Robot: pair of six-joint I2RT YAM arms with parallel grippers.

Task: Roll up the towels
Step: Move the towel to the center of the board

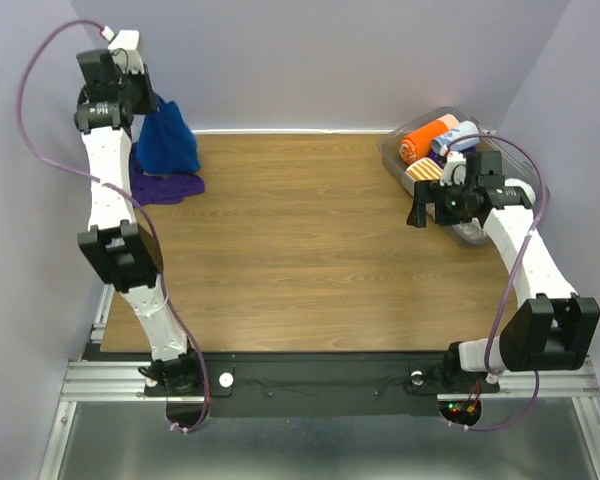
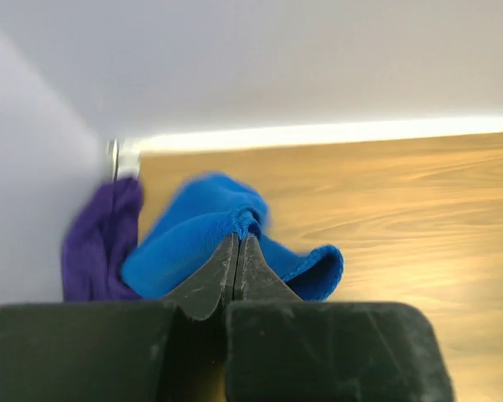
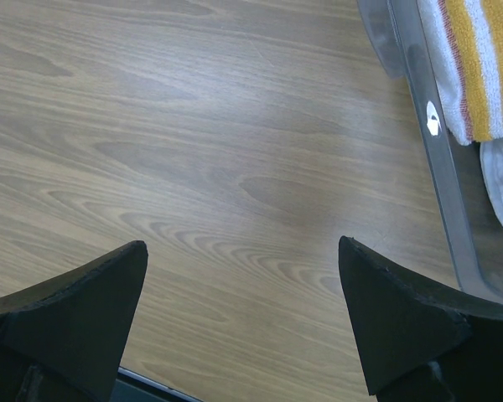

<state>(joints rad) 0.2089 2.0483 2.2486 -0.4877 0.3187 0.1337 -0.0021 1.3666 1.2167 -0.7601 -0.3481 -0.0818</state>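
Note:
The royal blue towel [image 1: 168, 140] hangs bunched at the far left corner, with my left gripper [image 1: 151, 103] shut on its top fold. In the left wrist view the fingers meet at the gripper tip [image 2: 240, 239], pinching the blue towel [image 2: 189, 243], which droops to both sides. The dark purple towel [image 1: 165, 186] lies crumpled on the table [image 1: 300, 240] under it and shows as the purple towel [image 2: 101, 239] at the left, by the wall. My right gripper [image 1: 418, 210] hovers open over bare wood beside the bin, with nothing between the jaws of the right gripper [image 3: 243, 276].
A clear plastic bin [image 1: 393, 160] at the far right holds an orange roll [image 1: 427, 138], an orange-and-white striped roll [image 1: 423, 172] and pale rolls [image 1: 462, 135]. The bin wall [image 3: 436, 159] and the striped roll [image 3: 474, 59] are close to my right fingers. Walls close in the left and back.

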